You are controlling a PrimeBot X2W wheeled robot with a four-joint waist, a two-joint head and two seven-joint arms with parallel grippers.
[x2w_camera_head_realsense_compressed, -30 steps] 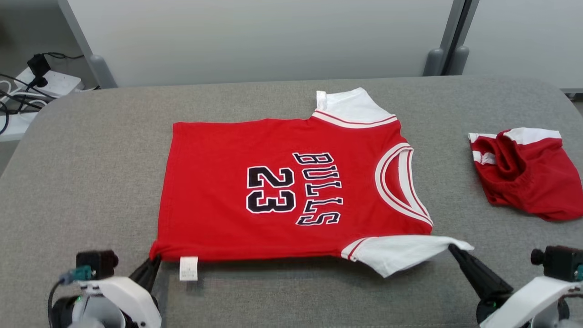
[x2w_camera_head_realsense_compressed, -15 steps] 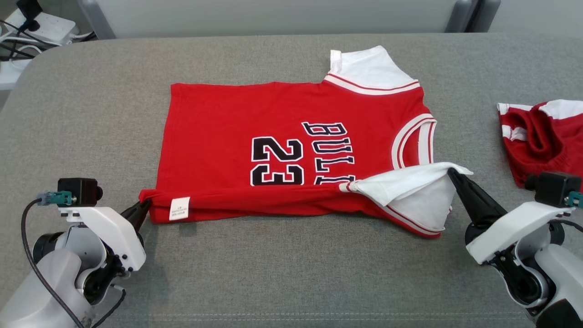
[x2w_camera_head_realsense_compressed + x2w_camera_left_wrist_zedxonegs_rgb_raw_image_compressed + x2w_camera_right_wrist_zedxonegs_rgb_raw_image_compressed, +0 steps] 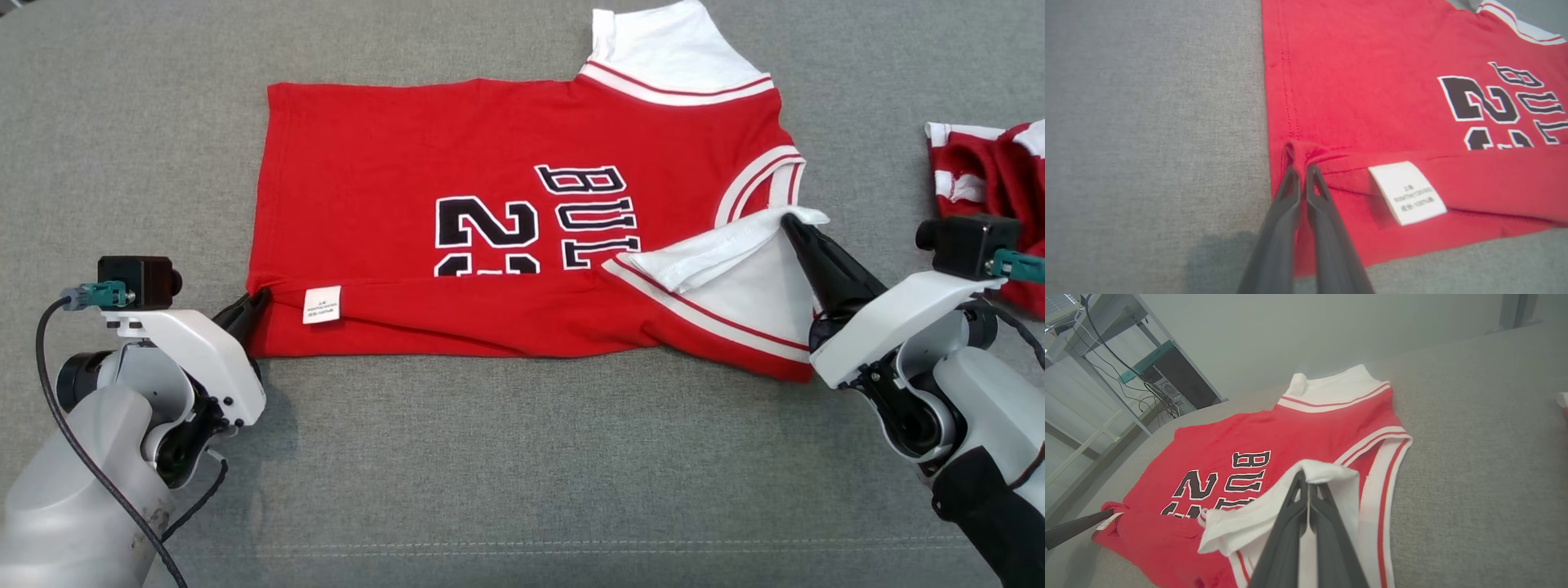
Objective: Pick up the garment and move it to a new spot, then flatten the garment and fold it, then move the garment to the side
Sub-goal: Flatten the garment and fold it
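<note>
Red with white trim, the jersey point(image 3: 490, 245) lies across the middle of the grey cloth-covered desk point(image 3: 490, 457), hem toward the desk's left edge and neck toward its right edge, the black "23" and lettering facing up. The long side nearest the desk's front edge is turned over onto the front in a red band, which hides the lower part of the number and the letters. The left claw point(image 3: 258, 298) is closed tight on the near hem corner; in the left wrist view its two dark fingers point(image 3: 1299, 169) meet around a small pucker of red cloth raised just off the rest of the hem. A white label point(image 3: 321, 304) sits on the folded band just beside that pinch, printed side up point(image 3: 1406, 192). The right claw point(image 3: 790, 219) is closed on the tip of the near sleeve point(image 3: 718, 261), holding the white cloth above the chest of the jersey, close to the striped neckline, with the rest of the sleeve draping down to the red body. In the right wrist view the fingers point(image 3: 1306, 477) press together with the white sleeve edge caught at their tips. The far sleeve point(image 3: 661, 49) lies flat toward the desk's back edge. A bunched red-and-white bundle point(image 3: 980, 163) sits near the right edge, apart from the jersey.
</note>
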